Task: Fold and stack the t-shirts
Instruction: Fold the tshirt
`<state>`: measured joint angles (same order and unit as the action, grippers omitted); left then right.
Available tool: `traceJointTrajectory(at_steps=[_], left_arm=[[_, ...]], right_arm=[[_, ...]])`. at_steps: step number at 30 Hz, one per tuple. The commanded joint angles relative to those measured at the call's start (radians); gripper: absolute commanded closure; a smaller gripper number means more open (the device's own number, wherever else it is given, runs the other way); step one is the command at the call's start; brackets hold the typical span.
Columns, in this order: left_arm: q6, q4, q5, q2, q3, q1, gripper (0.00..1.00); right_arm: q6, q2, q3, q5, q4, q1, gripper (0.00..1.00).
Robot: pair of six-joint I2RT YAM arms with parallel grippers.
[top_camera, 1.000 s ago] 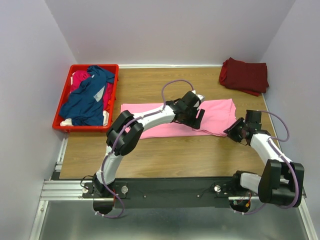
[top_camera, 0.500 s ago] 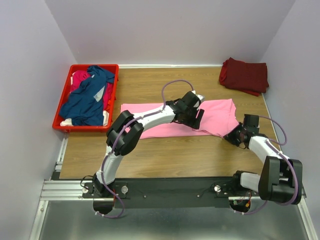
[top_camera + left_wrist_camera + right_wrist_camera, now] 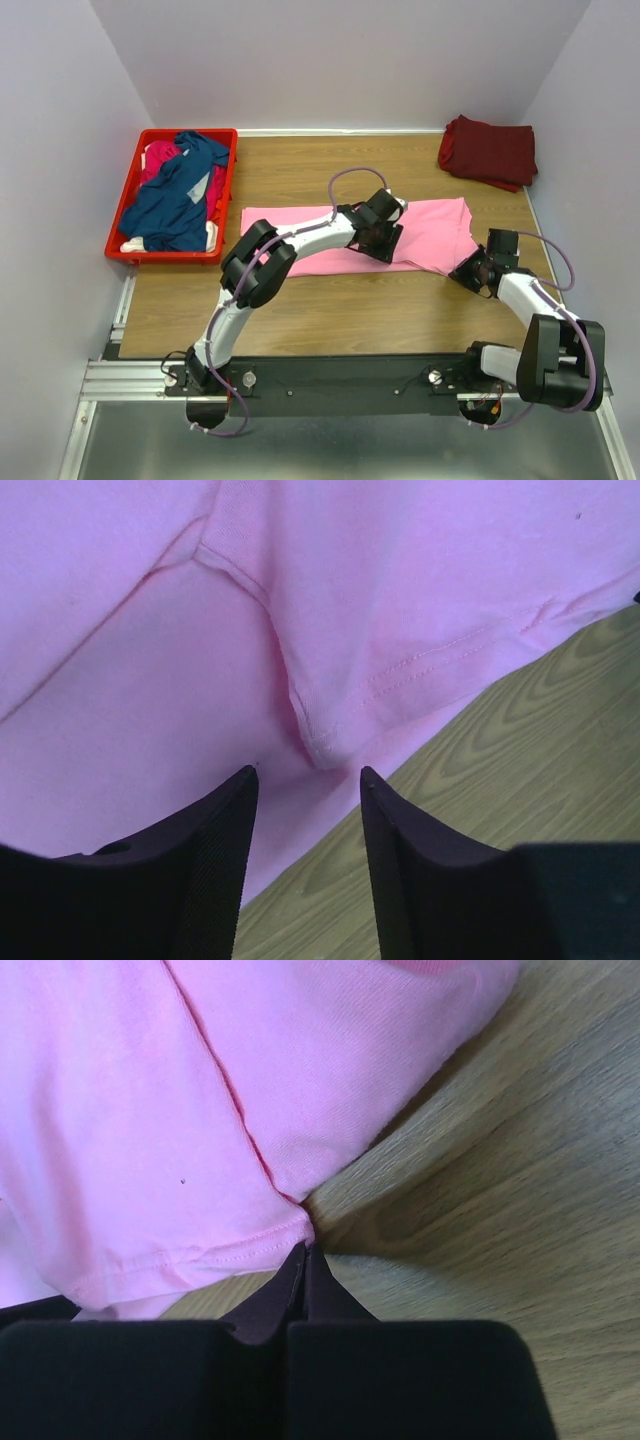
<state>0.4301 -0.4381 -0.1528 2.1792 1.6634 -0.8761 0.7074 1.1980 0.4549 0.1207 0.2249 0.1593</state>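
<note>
1. The light pink soft cloth t-shirt [image 3: 430,225] lies flat on the brown wooden table [image 3: 330,310] as a long band. Its long axis runs left to right across the middle of the table, and its right end is the wider one.
2. The left gripper [image 3: 383,242] hangs over the right-centre of that band, at its near edge. Its jaws stand released, with a clear gap between the two black fingers.
3. In the left wrist view the shirt [image 3: 400,580] fills the space ahead of the left gripper [image 3: 305,775]. A raised stitched fold of the cloth ends right at the gap, and bare wood shows to the right.
4. The right gripper [image 3: 465,270] sits at the shirt's near right corner, where the cloth draws out to a point.
5. In the right wrist view the right gripper [image 3: 305,1252] is clenched, finger against finger. Its tip is on the shirt's [image 3: 120,1110] hemmed corner, and the pink cloth spreads away to the left.
6. A folded dark maroon cloth t-shirt [image 3: 488,150] rests at the far right corner, well apart from both grippers.
7. A navy blue cloth t-shirt [image 3: 175,195] and a magenta cloth t-shirt [image 3: 160,155] lie crumpled in the red plastic crate [image 3: 125,215] at the table's left side.
</note>
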Motion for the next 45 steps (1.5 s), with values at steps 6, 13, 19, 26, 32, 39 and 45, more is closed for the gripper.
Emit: traceJointTrajectory(at_steps=[6,13,19,26,32,39,45], left_arm=[[0.018,-0.024,-0.016,0.034,0.061,-0.011,0.56],[0.029,-0.025,-0.025,0.054,0.09,-0.011,0.64],[0.03,-0.04,-0.025,0.079,0.098,-0.011,0.66],[0.027,-0.059,-0.019,0.093,0.114,-0.011,0.66],[0.021,-0.068,-0.013,0.088,0.122,-0.011,0.97],[0.033,-0.074,-0.042,0.077,0.156,0.003,1.0],[0.048,-0.067,-0.1,0.086,0.191,0.04,1.0]], right_arm=[[-0.029,-0.014,-0.007,0.008,-0.018,0.008,0.99],[-0.037,-0.014,0.008,0.014,-0.015,0.008,0.99],[-0.04,-0.006,0.019,0.014,-0.015,0.009,0.99],[-0.042,-0.012,0.031,0.014,-0.015,0.009,0.99],[-0.048,-0.034,0.057,0.008,-0.01,0.008,0.99],[-0.069,-0.015,0.132,-0.016,0.045,0.008,0.99],[-0.079,0.046,0.215,-0.033,0.059,0.009,0.99]])
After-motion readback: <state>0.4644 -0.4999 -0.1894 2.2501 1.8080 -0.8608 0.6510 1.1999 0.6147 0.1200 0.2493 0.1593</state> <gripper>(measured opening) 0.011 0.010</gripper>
